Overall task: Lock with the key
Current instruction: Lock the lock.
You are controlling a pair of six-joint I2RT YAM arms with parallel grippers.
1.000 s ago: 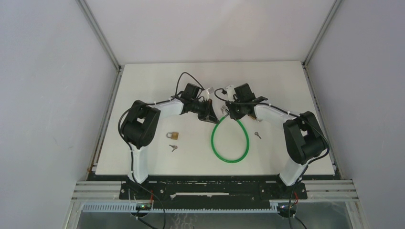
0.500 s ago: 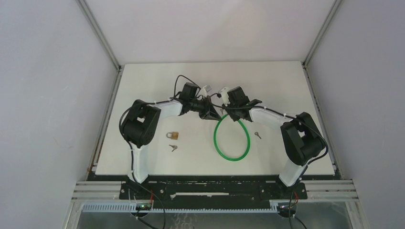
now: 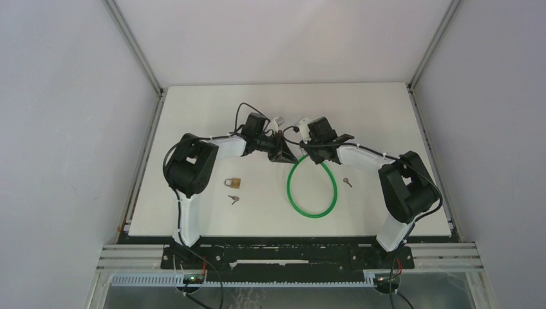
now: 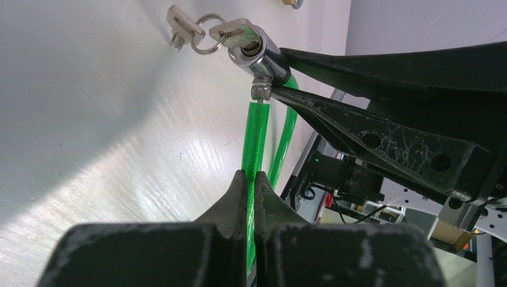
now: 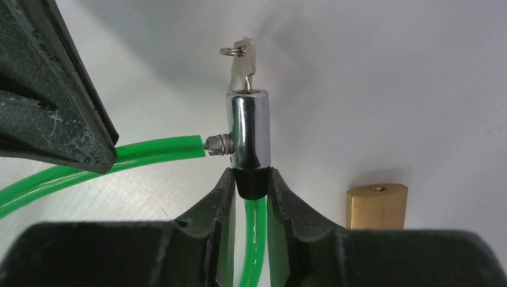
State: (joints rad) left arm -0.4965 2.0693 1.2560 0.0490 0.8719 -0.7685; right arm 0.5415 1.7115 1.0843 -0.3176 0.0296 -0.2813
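Far half of the table (image 3: 212,106): open room behind both arms.

Centre crowded. The left gripper (image 4: 246,177) is clamped on the green cable (image 3: 311,190). The right gripper (image 5: 250,179) is clamped at the black base of the lock barrel (image 5: 249,128). Their fingertips are close together, with no passage between them.

Keys (image 5: 242,57) stick out of the barrel top, with open space around them.

The cable loop lies on the near-centre table. A brass padlock (image 3: 233,183) and a loose key (image 3: 234,199) lie beside the left arm. A small key (image 3: 348,182) lies just right of the loop.

Walls (image 3: 71,129) hem both flanks.
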